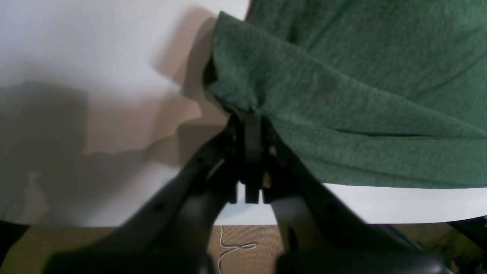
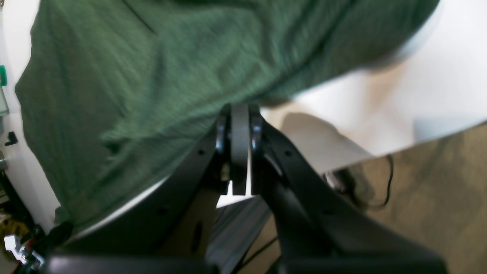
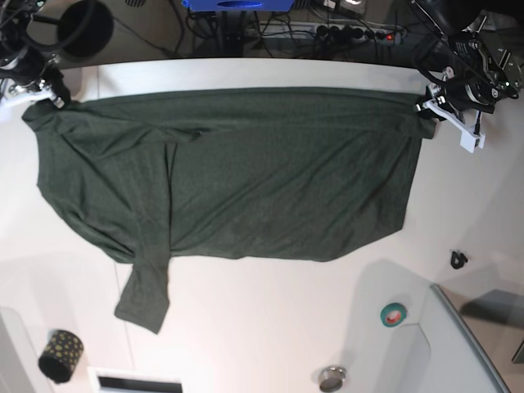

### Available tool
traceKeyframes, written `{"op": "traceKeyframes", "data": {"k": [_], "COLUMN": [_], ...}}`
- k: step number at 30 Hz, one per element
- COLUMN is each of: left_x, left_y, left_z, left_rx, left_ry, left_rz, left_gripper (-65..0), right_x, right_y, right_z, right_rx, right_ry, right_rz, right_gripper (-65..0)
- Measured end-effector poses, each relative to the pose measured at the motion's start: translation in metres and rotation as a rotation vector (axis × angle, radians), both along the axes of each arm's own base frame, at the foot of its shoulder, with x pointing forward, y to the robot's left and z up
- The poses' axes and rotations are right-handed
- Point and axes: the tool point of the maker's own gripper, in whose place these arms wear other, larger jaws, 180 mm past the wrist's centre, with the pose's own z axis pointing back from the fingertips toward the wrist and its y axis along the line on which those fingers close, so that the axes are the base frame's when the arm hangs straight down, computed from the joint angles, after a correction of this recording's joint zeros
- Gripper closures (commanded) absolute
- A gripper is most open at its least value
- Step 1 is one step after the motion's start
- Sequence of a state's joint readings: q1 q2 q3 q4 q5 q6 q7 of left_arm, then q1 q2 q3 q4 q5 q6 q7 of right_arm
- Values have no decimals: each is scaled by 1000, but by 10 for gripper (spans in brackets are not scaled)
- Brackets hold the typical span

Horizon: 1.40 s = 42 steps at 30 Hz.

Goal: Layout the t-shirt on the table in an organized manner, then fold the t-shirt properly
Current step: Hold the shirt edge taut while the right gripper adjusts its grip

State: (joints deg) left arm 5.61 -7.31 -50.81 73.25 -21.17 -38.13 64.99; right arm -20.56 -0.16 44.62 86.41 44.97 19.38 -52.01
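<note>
You are gripping the soft, limp green t-shirt [image 3: 246,172] at its far corners, left gripper [image 1: 251,114] and right gripper [image 2: 239,108] both pinching fabric shut, and it is lying on the table between them.

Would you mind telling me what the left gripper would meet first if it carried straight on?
Probably only the dark green fabric t-shirt its jaws already pinch; the left gripper points into it.

It looked like a robotics lab: a broad white smooth table [image 3: 270,327], tangled black cables and a power strip [image 3: 352,33] along the frame's top edge.
</note>
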Motion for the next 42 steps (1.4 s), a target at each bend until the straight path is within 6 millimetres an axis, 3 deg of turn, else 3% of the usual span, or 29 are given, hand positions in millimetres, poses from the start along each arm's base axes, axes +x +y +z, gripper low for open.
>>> {"op": "traceKeyframes", "data": {"k": [4, 13, 20, 30, 42], "left_x": [0, 0, -1, -1, -1], "left_y": [0, 0, 0, 0, 0], "left_z": [0, 0, 0, 0, 0], "left_rx": [0, 0, 0, 0, 0], "left_ry": [0, -1, 2, 1, 1], "left_rz": [0, 0, 0, 1, 2], "left_gripper": [0, 0, 0, 0, 0], "right_x": [-4, 16, 21, 47, 81], "right_y": [2, 4, -7, -20, -36], "right_z": [-10, -11, -22, -27, -6], "right_rx": [28, 49, 65, 94, 50], "right_ry": [25, -6, 17, 4, -84], "right_rz": [-10, -22, -31, -50, -55], "right_gripper": [-11, -11, -11, -11, -8]}}
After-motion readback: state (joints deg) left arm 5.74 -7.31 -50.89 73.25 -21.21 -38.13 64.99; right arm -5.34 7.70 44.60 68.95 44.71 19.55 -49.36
